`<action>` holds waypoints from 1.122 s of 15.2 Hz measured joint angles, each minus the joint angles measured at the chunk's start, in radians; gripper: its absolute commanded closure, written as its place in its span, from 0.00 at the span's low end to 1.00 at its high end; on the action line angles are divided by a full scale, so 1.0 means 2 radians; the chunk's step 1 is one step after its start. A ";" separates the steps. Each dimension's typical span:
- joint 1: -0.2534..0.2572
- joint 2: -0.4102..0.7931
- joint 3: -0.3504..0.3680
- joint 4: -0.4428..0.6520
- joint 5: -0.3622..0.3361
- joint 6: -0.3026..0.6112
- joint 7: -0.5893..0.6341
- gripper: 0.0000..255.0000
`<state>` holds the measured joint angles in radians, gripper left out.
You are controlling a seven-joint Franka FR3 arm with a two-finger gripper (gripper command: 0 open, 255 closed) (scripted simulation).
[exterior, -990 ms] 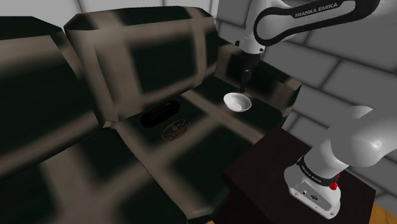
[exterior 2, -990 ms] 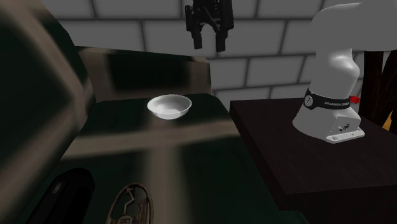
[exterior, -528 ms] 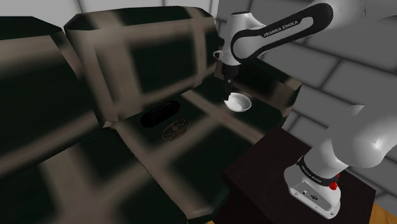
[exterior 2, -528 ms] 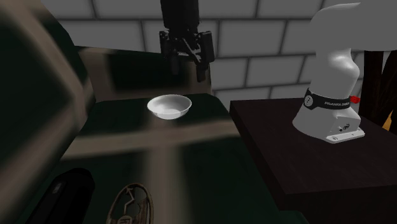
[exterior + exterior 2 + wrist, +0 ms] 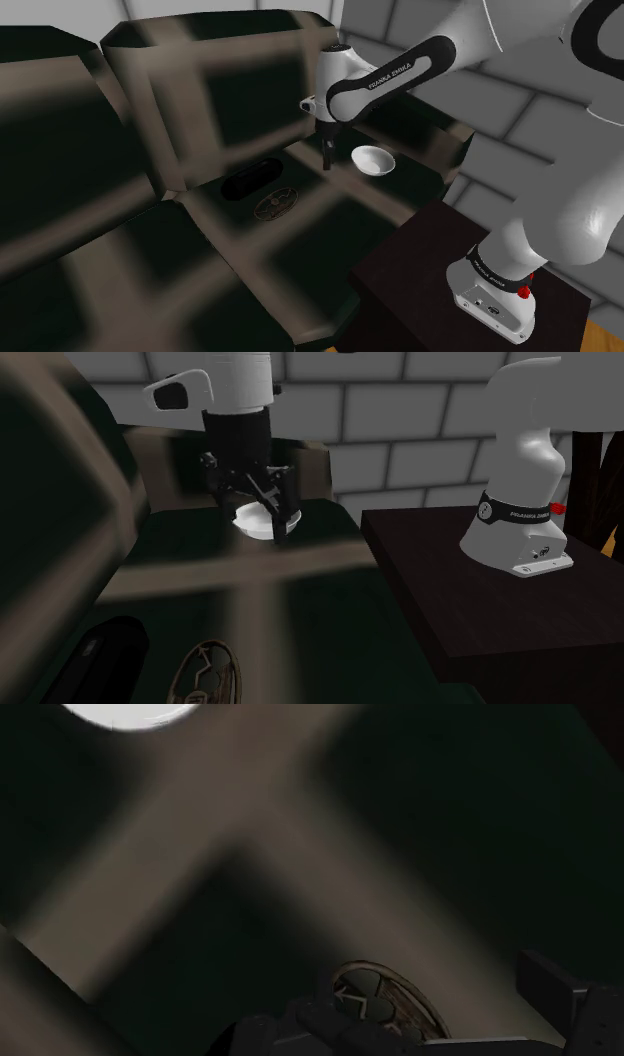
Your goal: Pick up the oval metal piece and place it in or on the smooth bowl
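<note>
While the pincer (image 5: 326,160) hangs wide open and empty beside the white bowl (image 5: 373,158), the oval metal piece (image 5: 275,203) sits on the sofa seat (image 5: 330,235), toward the shoulder view's lower left.

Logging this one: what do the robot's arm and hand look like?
Rounded white arm with a black joint lettered FRANKA EMIKA in white; all-black two-finger hand; white base with a black lettered band and a small red mark.

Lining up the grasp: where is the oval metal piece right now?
In the shoulder view the oval metal piece lies on the sofa seat, right beside a black object and lower left of the white bowl.
</note>
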<state>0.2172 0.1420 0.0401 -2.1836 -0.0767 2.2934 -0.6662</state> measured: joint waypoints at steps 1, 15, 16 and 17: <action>0.001 0.018 0.001 0.014 -0.005 0.007 -0.010 0.00; 0.071 0.233 0.028 0.175 -0.101 0.092 -0.063 0.00; 0.078 0.248 0.029 0.189 -0.108 0.095 -0.066 0.00; 0.084 0.263 0.030 0.204 -0.114 0.096 -0.071 0.00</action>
<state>0.3853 0.6674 0.1003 -1.7755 -0.3052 2.4860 -0.8079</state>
